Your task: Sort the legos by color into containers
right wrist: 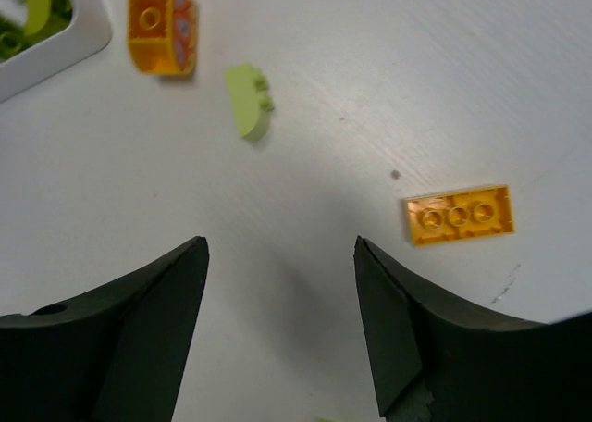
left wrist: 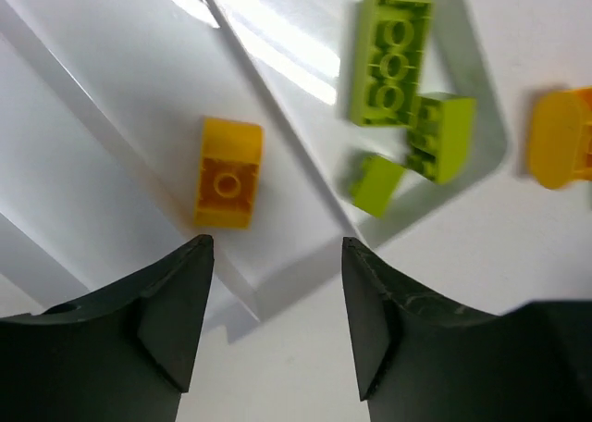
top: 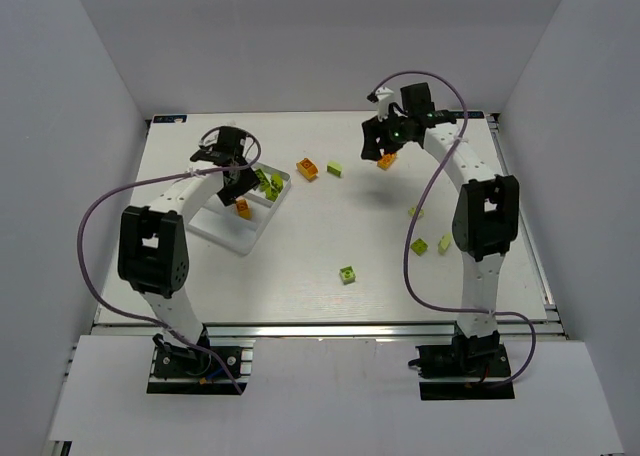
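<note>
The white tray (top: pixel 222 231) lies at the left. In the left wrist view an orange brick (left wrist: pixel 228 172) lies in one section of it. Three green bricks (left wrist: pixel 393 61) lie in the other section, past a white wall (left wrist: pixel 277 135). My left gripper (top: pixel 235 181) hovers over the tray, open and empty (left wrist: pixel 275 246). My right gripper (top: pixel 381 144) is open and empty (right wrist: pixel 279 246) above the table. A flat orange brick (right wrist: pixel 458 214) lies just right of its fingers and also shows in the top view (top: pixel 387 160).
An orange brick (top: pixel 307 168) and a green brick (top: pixel 333 168) lie between the tray and the right gripper. Both also show in the right wrist view, orange (right wrist: pixel 162 26) and green (right wrist: pixel 248 100). Several green bricks (top: pixel 347 273) lie at centre and right (top: pixel 420 246).
</note>
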`<move>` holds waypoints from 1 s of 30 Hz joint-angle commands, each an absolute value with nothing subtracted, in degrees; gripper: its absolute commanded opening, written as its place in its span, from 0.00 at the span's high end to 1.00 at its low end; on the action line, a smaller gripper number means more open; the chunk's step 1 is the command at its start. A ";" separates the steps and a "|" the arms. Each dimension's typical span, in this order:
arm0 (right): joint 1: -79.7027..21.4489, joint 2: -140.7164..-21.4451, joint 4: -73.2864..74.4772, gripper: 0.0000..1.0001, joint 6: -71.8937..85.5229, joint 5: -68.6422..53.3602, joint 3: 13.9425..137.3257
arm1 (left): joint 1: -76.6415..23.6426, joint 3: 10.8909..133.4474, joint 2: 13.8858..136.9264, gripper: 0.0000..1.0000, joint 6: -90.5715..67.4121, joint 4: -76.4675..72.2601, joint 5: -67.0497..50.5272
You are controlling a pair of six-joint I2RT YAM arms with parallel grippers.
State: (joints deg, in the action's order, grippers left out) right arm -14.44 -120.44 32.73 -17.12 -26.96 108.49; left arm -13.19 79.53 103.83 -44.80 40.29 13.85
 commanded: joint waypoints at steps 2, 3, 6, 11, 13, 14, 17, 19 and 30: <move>-14.06 -123.83 27.16 0.34 -6.70 -6.64 113.38 | -13.71 75.69 92.22 0.41 -42.89 33.50 6.61; -14.24 -124.19 26.72 0.35 -5.20 -4.59 113.38 | -14.32 74.28 90.63 0.47 -42.54 32.27 5.03; -13.89 -126.56 30.39 0.34 -1.23 2.96 118.36 | -14.33 68.92 85.01 0.57 -42.36 27.87 0.09; -13.97 -133.42 34.20 0.25 6.94 7.73 122.18 | -14.33 60.66 76.57 0.45 -44.73 25.31 -4.92; -13.89 -134.12 33.66 0.23 9.13 6.51 122.43 | -14.33 59.33 72.87 0.44 -45.52 25.57 -5.01; -13.89 -135.43 33.49 0.21 10.10 6.33 122.95 | -14.33 58.46 71.73 0.43 -45.79 25.92 -4.92; -14.15 -137.98 33.05 0.18 12.74 6.59 124.80 | -14.33 57.31 68.47 0.42 -46.93 27.33 -4.04; -14.24 -139.56 32.52 0.16 14.06 6.24 125.77 | -14.33 56.78 66.36 0.42 -47.81 27.86 -3.69; -14.50 -143.44 30.06 0.33 15.03 9.41 125.86 | -14.33 54.58 62.93 0.40 -50.71 28.57 -3.95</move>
